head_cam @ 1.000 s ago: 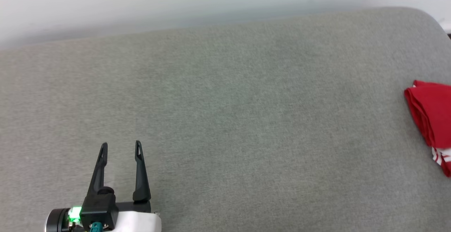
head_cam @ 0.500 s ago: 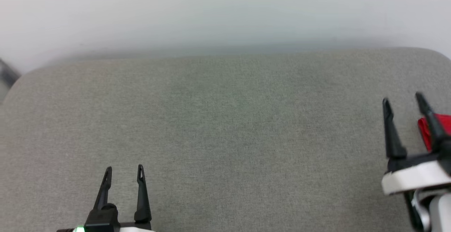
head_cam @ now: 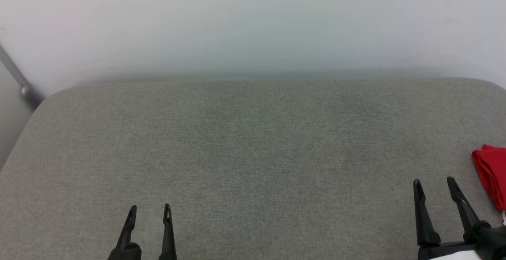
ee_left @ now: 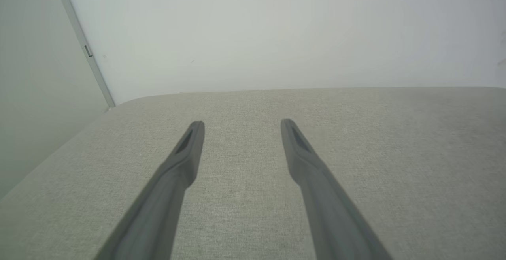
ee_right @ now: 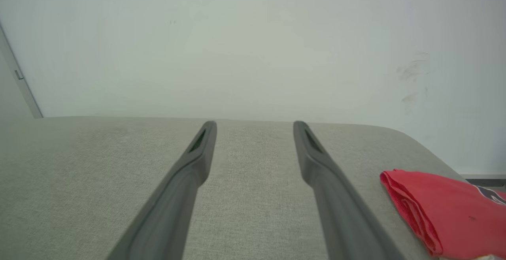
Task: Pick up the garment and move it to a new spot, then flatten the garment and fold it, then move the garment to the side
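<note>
The garment is a folded red bundle lying at the far right edge of the grey padded surface; in the right wrist view the garment sits at the lower right with a bit of black lettering showing. My right gripper stands open just left of it, apart from the cloth, nothing between its fingers. In its own wrist view the right gripper points toward the wall. My left gripper is open and empty at the lower left, and again the left gripper hovers over bare fabric.
A pale wall runs along the far edge of the surface. A grey metal rail leans at the far left corner. The surface's rounded corners fall away at left and right.
The camera has tilted and turned, so the whole picture shifted down. The right gripper came into view half a second ago in front of the garment and now sits lower, left of it.
</note>
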Available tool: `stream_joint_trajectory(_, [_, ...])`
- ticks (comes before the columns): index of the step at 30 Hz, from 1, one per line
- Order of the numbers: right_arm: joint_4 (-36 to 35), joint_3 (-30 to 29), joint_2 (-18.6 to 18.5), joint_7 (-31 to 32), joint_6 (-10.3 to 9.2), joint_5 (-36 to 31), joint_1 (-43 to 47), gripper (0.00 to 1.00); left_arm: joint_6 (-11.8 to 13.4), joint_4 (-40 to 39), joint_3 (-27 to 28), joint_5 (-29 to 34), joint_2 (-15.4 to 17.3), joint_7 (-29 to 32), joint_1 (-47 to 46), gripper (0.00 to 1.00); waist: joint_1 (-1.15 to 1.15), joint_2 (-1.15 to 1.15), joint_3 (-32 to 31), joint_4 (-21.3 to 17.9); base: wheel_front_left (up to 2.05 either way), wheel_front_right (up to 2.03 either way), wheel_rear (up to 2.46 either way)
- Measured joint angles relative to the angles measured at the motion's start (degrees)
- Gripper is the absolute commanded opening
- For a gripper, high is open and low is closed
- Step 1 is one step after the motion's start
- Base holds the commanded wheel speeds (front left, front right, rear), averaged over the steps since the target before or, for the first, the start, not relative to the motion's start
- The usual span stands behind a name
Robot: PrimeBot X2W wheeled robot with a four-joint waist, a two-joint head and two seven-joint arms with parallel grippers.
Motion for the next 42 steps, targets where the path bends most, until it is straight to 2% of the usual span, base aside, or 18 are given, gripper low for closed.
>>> stream_joint_trajectory(8, [-3.21,0.13,0.62,0.0,0.0,0.57,4.27,1.0,-0.81,0.88,-0.26,-0.23,-0.12,0.0,1.14,1.0,0.0,0.0,-1.51,0.94,0.0,0.0,0.0])
stream_joint_trajectory(18, [-3.98,0.75,0.69,0.0,0.0,2.63,5.84,1.0,-1.07,1.19,-0.46,-0.63,-0.26,0.0,1.95,1.0,0.0,0.0,-2.07,1.14,0.0,0.0,0.0])
stream_joint_trajectory(19, [-3.98,0.78,0.69,0.0,0.0,2.85,5.84,0.0,-1.05,1.19,-0.43,-0.64,-0.29,0.0,1.96,0.0,0.0,0.0,-2.08,1.14,0.0,0.0,0.0])
stream_joint_trajectory(27, [-0.42,0.9,0.69,0.31,0.01,3.81,5.96,0.0,-0.99,4.46,-0.88,-1.58,-0.29,0.4,2.13,0.0,0.01,0.0,-2.05,1.13,0.0,0.0,0.0])
stream_joint_trajectory(42, [2.34,1.62,0.33,3.57,0.01,21.12,3.3,0.0,-3.28,6.3,-0.04,-19.76,0.27,3.42,-0.36,0.0,0.01,0.0,-1.63,0.9,0.0,0.0,0.0])
